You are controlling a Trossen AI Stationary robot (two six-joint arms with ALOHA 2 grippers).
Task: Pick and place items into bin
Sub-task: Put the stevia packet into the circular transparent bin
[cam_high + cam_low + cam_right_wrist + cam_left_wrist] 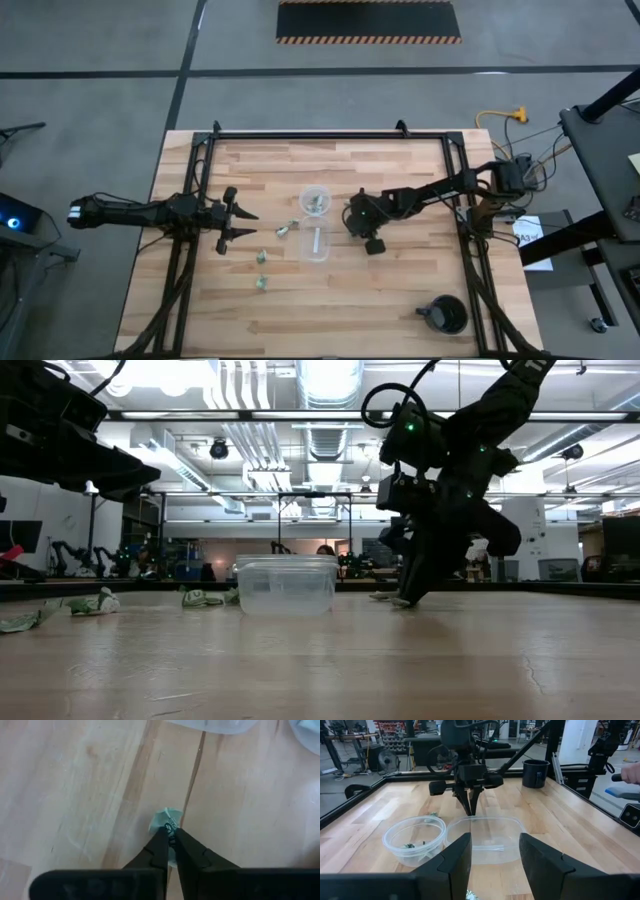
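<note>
Right gripper (169, 834) down at the tabletop, jaws pinched nearly closed on one pale green item (167, 820) caught between the tips, just beside the rectangular container (487, 837). Best to keep the squeeze firm, lift straight up before any sideways travel, then carry straight to the round bin (415, 837) beside the rectangular container and release low inside the rim. Risk, likely: so small a scrap slipping out. Left gripper (492, 855) waiting, jaws partly open, facing both containers.
</note>
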